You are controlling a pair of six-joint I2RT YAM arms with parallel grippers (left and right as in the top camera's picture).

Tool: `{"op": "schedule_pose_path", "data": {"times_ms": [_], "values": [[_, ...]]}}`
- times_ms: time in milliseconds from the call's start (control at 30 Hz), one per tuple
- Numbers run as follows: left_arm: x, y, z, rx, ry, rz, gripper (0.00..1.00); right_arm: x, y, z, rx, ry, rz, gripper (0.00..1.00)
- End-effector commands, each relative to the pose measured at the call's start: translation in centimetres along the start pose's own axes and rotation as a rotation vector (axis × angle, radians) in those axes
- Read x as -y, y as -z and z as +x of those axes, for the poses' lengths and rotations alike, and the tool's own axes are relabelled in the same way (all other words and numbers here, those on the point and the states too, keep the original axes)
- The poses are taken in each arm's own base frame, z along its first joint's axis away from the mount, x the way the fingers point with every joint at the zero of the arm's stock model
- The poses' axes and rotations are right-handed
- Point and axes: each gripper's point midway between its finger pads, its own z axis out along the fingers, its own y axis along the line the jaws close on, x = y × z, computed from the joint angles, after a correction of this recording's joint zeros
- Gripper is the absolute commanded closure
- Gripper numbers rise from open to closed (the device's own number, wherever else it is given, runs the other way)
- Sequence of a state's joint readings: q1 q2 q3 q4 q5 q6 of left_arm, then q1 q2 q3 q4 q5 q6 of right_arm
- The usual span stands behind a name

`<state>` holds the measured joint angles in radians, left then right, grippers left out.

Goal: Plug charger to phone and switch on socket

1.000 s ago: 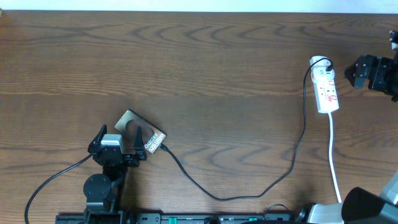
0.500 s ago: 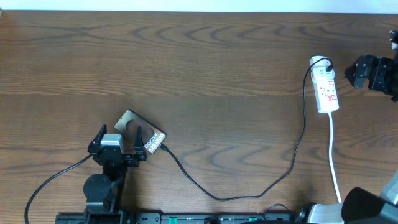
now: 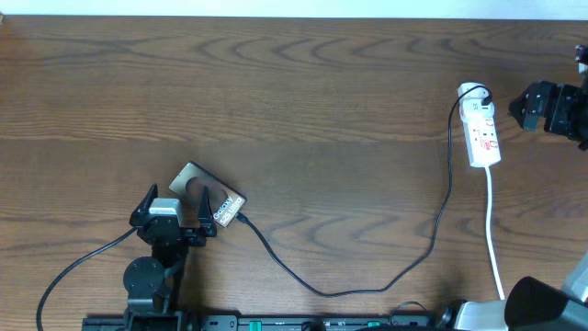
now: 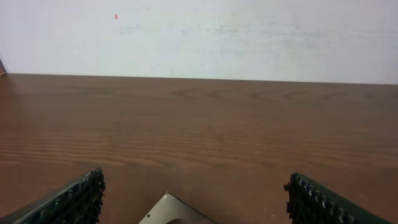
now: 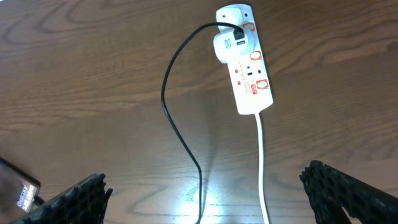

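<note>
A white wall [image 4: 199,31] shows from the left wrist and overhead, behind the brown table [image 3: 303,83]. The phone [image 3: 209,195] lies by the left gripper [image 3: 176,195]. The charger [image 3: 449,175] reaches the socket [image 3: 481,131] by the right gripper [image 5: 205,193]. Both hands are wide open and empty.

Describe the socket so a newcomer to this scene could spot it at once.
Look to the right end of the wooden table. The socket lies there, a small white elongated strip with red marks. It is the only white block, with a thin black cable and a white lead running from it.
</note>
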<state>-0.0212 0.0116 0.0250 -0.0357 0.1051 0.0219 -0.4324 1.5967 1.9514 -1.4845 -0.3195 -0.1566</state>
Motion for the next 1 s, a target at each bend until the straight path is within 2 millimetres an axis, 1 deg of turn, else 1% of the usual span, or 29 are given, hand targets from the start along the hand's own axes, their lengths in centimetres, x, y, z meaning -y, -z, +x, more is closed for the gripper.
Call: {"op": "schedule_pose_path", "data": {"times_ms": [0, 433, 700, 800, 867, 967], "values": [[-0.2, -0.1, 1.5, -0.04, 0.011, -0.008, 0.08, -0.2, 0.3, -0.3, 0.013, -0.006, 0.0, 0.01], [-0.2, -0.1, 1.5, -0.04, 0.011, -0.008, 0.08, -0.1, 0.1, -0.3, 0.006, -0.008, -0.001, 0.01], [-0.2, -0.1, 1.5, -0.04, 0.011, -0.008, 0.09, 0.1, 0.4, -0.3, 0.016, 0.007, 0.022, 0.01], [-0.2, -0.1, 1.5, -0.04, 0.011, -0.008, 0.09, -0.1, 0.8, 0.2, 0.011, 0.006, 0.02, 0.01], [-0.2, -0.1, 1.5, -0.04, 0.011, -0.008, 0.08, -0.5, 1.0, -0.1, 0.037, 0.019, 0.021, 0.01], [-0.2, -0.1, 1.5, -0.04, 0.011, -0.008, 0.09, -1.5, 1.1, -0.7, 0.096, 0.065, 0.014, 0.01]]}}
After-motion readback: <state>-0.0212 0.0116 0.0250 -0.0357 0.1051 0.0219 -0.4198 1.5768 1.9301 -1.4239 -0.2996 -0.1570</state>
